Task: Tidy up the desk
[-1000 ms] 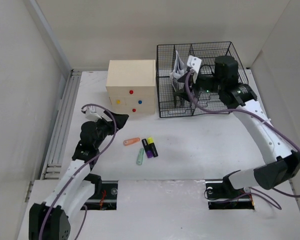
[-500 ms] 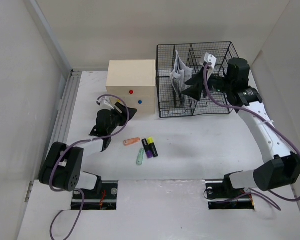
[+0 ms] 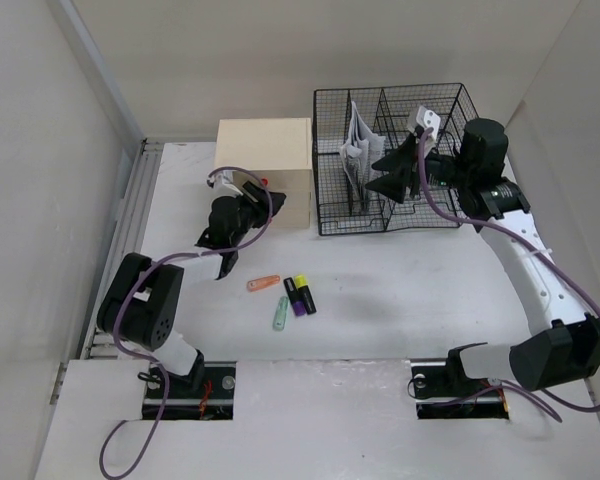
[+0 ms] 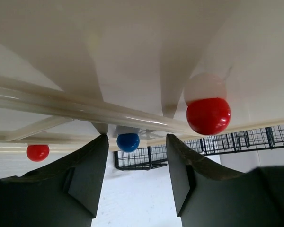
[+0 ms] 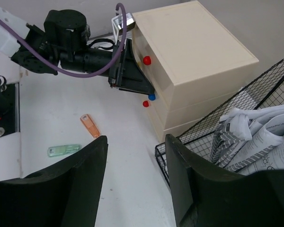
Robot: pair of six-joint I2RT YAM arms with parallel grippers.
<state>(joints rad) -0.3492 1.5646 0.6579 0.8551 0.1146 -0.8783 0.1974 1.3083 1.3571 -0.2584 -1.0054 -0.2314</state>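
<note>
The desk is a white tabletop. On it lie an orange flat item, a green one, a purple highlighter and a yellow-black highlighter. My left gripper is open and empty, right up against the front of the cream drawer box. In the left wrist view the gripper frames the blue knob, with red knobs on either side. My right gripper is open and empty, above the black wire rack; its wrist view looks down at the desk.
Folded papers stand in the rack's left compartment, also in the right wrist view. A metal rail runs along the desk's left side. White walls close in the left, back and right.
My left gripper has swung from the desk's left-middle up to the drawer box front. My right gripper has shifted slightly to the right above the rack, leaving the papers there.
</note>
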